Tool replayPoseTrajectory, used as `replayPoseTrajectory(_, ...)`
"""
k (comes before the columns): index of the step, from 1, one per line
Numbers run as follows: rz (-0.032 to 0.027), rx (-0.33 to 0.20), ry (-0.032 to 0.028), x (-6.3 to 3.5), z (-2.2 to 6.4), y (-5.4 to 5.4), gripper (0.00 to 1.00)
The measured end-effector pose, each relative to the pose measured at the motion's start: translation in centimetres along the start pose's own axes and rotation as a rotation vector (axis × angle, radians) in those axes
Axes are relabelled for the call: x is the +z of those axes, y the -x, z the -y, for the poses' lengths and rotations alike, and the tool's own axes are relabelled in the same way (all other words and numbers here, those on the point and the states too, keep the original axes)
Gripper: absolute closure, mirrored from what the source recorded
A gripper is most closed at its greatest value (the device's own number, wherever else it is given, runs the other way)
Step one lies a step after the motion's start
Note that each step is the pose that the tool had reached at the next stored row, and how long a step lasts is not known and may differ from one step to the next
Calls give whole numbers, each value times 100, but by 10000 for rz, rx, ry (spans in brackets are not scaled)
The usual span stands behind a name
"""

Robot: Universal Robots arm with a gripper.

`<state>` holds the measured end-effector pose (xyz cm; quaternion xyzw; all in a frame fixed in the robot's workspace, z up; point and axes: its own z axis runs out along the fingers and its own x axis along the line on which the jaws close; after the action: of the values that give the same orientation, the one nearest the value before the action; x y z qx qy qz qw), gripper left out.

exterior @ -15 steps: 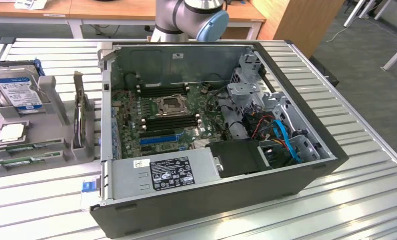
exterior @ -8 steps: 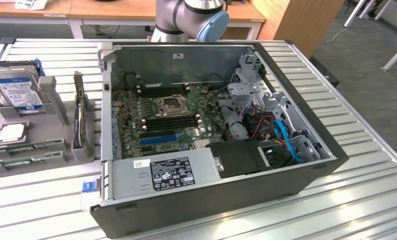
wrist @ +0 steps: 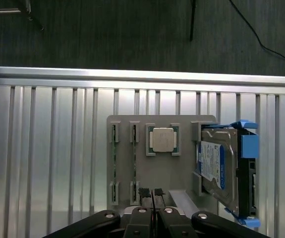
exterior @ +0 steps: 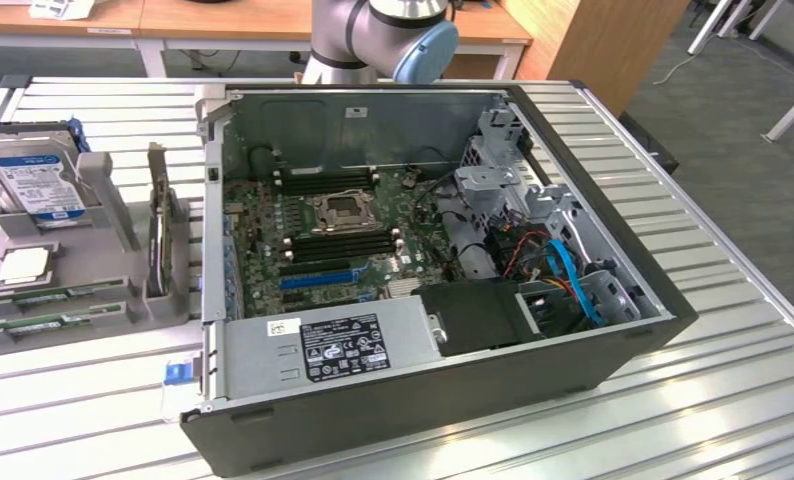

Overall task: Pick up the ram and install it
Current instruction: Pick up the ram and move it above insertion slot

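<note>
Pick-up is judged not yet begun: the gripper [wrist: 151, 192], nearly pressed together and empty, is held over 2 ram sticks [wrist: 134, 161] slotted in the tray [wrist: 182, 173], so wider jaws would be needed.

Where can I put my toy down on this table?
Bare table lies at the exterior view's right of the case and on its near side. The holder and the case's inside are crowded.

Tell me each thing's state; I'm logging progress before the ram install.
Ram sticks: both on edge in the holder, untouched.
Gripper: empty, over the holder.
Computer case: open, on its side.
Memory slots: empty.
Hard drive: upright in the holder.
Processor: flat in its holder recess.
</note>
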<state>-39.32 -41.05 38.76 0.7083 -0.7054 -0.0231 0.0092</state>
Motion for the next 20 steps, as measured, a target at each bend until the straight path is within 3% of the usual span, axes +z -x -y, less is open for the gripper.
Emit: replayPoseTrajectory(20,-8,-174,3,0,0,0,86)
